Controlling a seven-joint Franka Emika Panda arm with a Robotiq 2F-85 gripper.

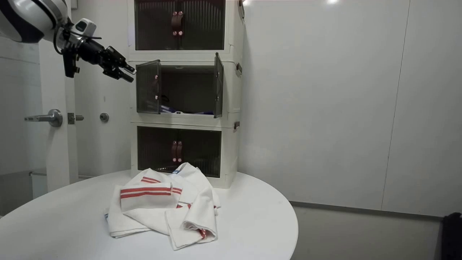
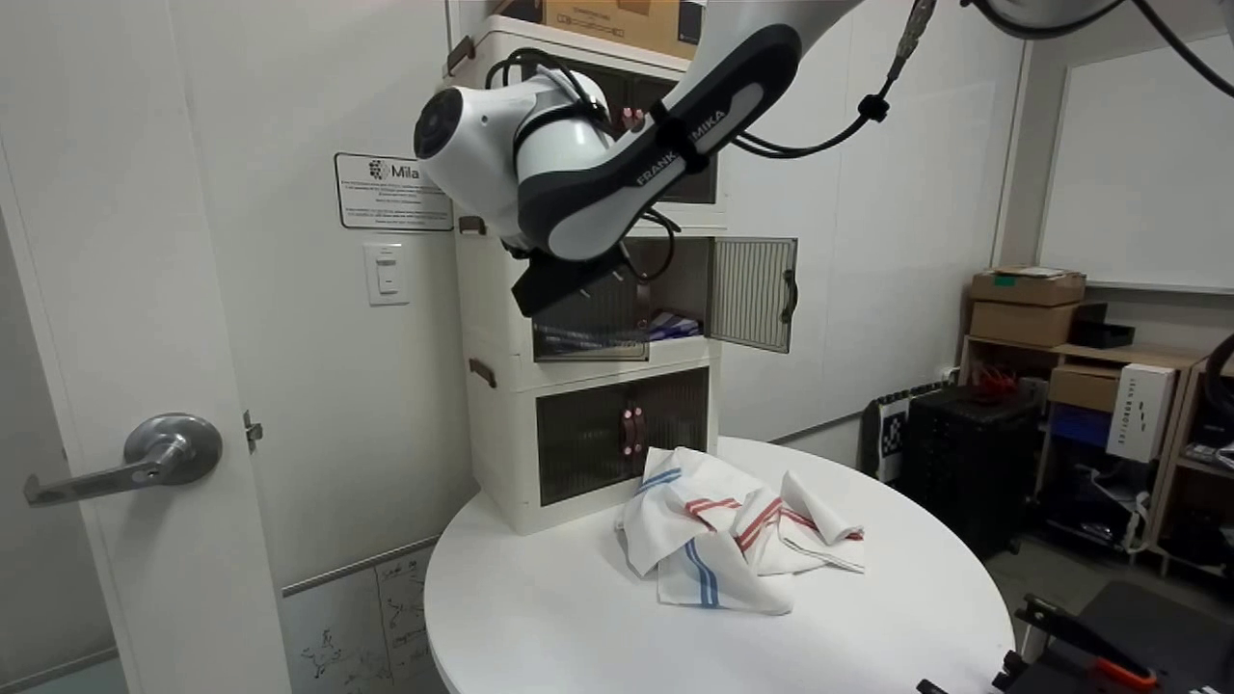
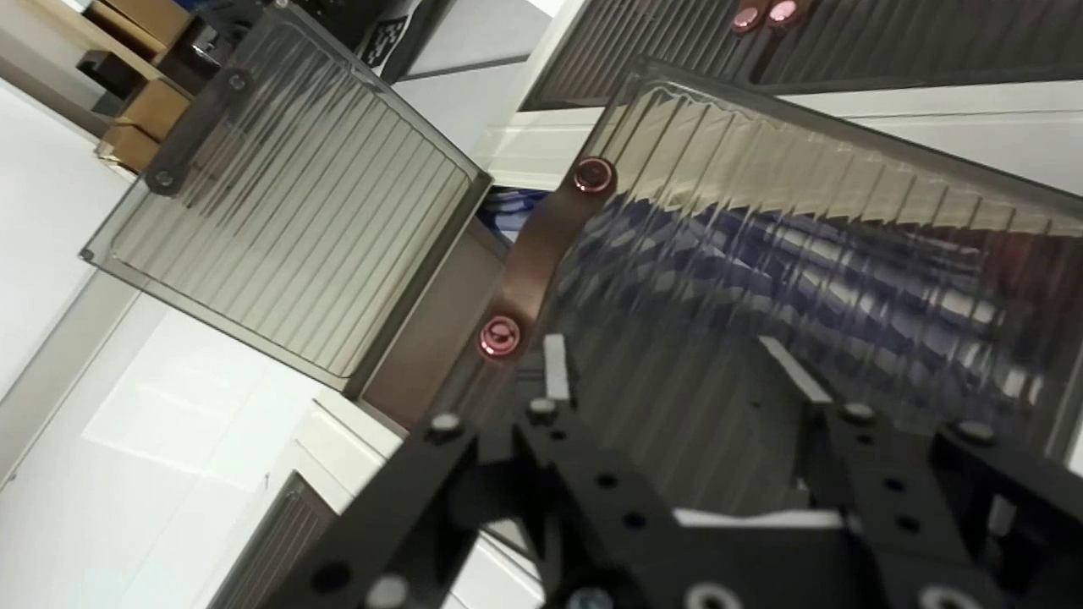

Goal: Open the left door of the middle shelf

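Observation:
The left door point(image 1: 148, 88) of the middle shelf point(image 1: 187, 88) stands partly open, swung outward. It also shows in an exterior view point(image 2: 590, 323) and fills much of the wrist view point(image 3: 787, 254), with its brown strap handle. Its right-hinged twin point(image 1: 218, 86) stands wide open and also shows in the wrist view point(image 3: 288, 211). My gripper point(image 1: 131, 74) is open and empty, near the door's upper hinge side. In the wrist view my gripper's fingertips point(image 3: 673, 368) are apart in front of the pane, beside the handle. Whether they touch the door I cannot tell.
Blue-and-white items point(image 2: 673, 326) lie inside the middle shelf. The top tier point(image 1: 179, 25) and bottom tier point(image 1: 179, 151) have closed doors. White cloths point(image 1: 162, 206) with stripes lie on the round table point(image 1: 260, 216). A room door with a lever handle point(image 1: 54, 118) stands at the left.

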